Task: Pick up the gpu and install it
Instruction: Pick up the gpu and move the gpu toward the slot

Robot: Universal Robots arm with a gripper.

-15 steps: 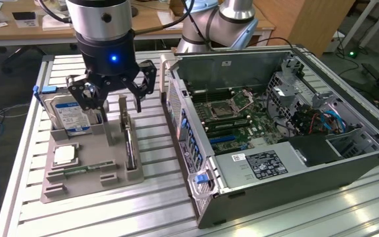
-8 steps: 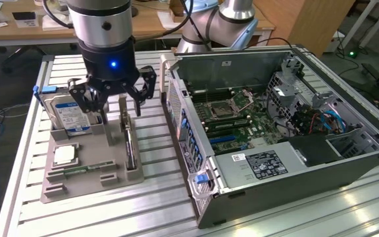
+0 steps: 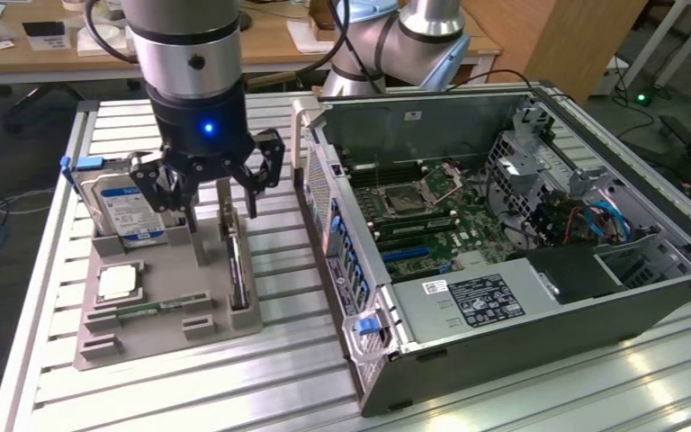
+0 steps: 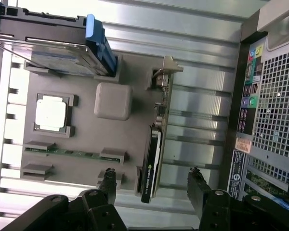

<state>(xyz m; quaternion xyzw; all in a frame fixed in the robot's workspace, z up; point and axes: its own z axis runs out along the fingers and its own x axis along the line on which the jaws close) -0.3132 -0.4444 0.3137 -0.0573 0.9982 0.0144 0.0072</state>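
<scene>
Black claw (image 3: 216,200), spread wide, hovers over the gpu (image 3: 238,263) beside a hard drive (image 3: 127,211).

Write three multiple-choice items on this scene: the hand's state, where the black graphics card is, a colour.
1. Above the thin black gpu card, the black hand is: A open; B shut on it; C shut, empty.
2. The card stands: A in the grey plastic tray; B in the hand's grip; C inside the computer case.
3. The light on the hand glows: A red; B blue; C white.
A, a gap shows either side of the card; A, on edge in a tray slot; B, a blue dot.
</scene>
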